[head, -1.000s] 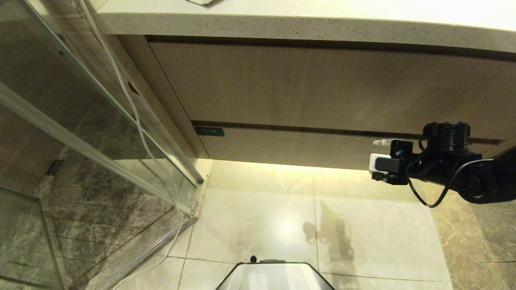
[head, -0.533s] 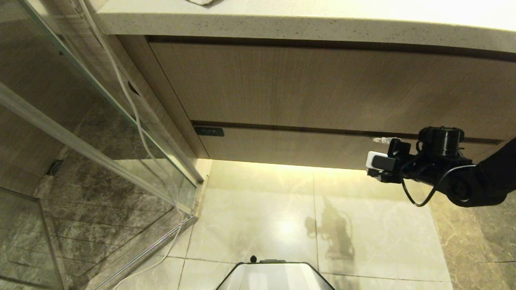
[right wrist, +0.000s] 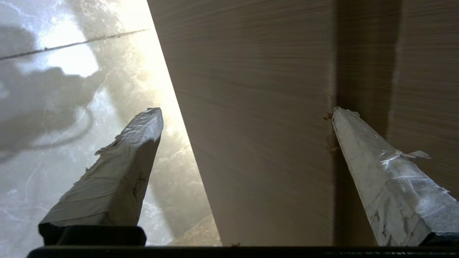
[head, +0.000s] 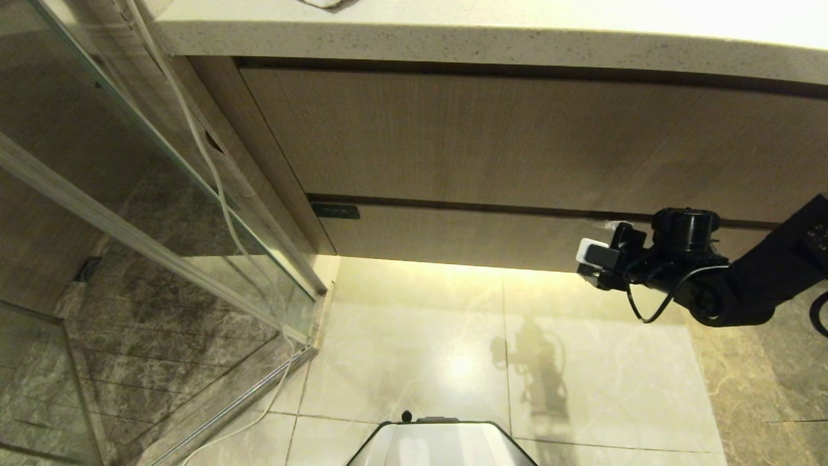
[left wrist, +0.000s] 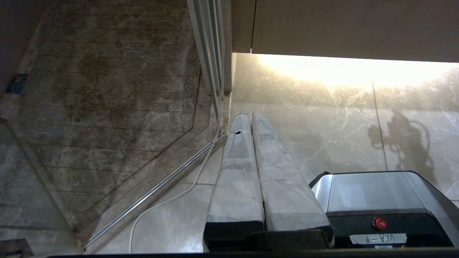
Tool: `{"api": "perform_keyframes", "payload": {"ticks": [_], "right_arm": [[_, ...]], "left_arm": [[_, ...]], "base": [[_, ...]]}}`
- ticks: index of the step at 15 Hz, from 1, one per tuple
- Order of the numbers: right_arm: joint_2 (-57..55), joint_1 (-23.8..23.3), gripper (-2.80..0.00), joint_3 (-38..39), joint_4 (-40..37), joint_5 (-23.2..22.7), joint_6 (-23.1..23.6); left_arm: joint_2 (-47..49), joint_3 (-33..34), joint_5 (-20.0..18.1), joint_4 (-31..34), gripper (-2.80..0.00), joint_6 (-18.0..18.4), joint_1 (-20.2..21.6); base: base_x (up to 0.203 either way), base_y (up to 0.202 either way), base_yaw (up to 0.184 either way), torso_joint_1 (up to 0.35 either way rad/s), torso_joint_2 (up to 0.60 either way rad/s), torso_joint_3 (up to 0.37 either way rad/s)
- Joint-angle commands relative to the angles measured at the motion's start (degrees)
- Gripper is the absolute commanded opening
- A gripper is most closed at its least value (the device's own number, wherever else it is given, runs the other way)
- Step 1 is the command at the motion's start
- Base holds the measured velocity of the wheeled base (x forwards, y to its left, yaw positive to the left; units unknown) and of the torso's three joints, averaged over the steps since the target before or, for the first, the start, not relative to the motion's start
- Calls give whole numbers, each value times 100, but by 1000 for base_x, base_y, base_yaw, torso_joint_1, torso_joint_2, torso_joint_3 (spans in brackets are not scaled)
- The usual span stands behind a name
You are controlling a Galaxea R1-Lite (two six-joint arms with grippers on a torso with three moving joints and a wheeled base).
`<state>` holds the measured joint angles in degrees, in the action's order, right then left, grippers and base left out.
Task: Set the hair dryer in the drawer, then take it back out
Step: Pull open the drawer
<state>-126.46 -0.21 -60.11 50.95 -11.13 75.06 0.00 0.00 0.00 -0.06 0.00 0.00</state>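
Head view: one closed drawer (head: pixel 517 236), one spread right gripper (right wrist: pixel 247 111).

A speckled pale stone worktop (head: pixel 453 39) is seen above a glossy beige marble-tiled floor (head: pixel 420 336); a glass shower partition (head: pixel 129 194) is placed beside.

The right gripper (head: pixel 605 226) reaches the closed drawer's (head: pixel 466 236) upper edge.
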Motion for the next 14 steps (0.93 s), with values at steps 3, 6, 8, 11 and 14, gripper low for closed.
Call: {"api": "perform_keyframes", "payload": {"ticks": [3,6,8,11,14], "right_arm": [[-336,21,0,-231,603,-21,-176],[-442,21,0,-282,740,-29,-167],[-540,21,0,-320,721,-4,-148],[-764,12,0,-528,710,-23,-141],[-916,-9,0,-754,750,-38,-176]], "left_arm": [[-1,0,0,-3,-280,0,0],[0,9,0,-3,-280,0,0],[0,0,0,-3,-280,0,0],[0,6,0,-3,-280,0,0],[-1,8,0,-3,-280,0,0]], "base": [[0,0,0,0,0,0],[0,0,0,0,0,0],[0,0,0,0,0,0],[0,0,0,0,0,0],[0,0,0,0,0,0]]}}
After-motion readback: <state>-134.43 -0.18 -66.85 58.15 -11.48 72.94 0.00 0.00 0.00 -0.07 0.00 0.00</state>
